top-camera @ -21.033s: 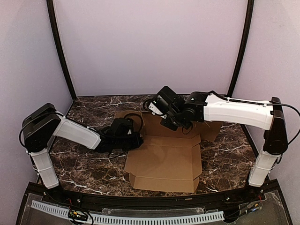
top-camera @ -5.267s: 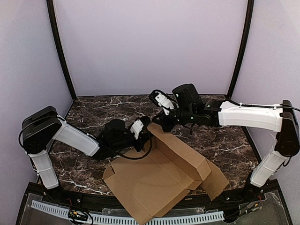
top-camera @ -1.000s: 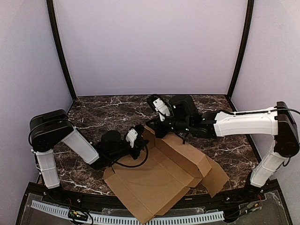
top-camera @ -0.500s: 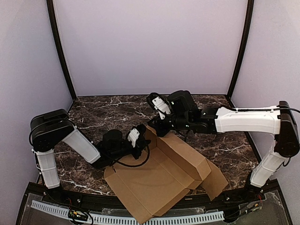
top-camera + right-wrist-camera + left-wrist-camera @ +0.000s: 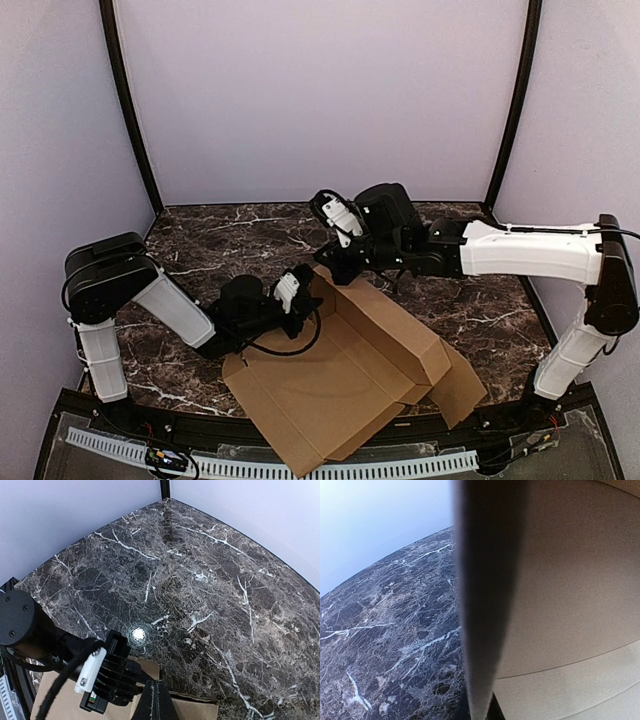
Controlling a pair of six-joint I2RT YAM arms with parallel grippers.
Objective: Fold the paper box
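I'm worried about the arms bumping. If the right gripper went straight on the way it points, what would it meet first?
Probably the edge of the cardboard box, just ahead of the shut right gripper. The left gripper sits beside that line, not in it. Depth is unclear.

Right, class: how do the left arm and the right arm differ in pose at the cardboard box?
The left arm is sharply bent and lies low; the right arm reaches long across the table. The left gripper meets the paper box at its left edge; the right gripper at its far corner. Both grippers are shut.
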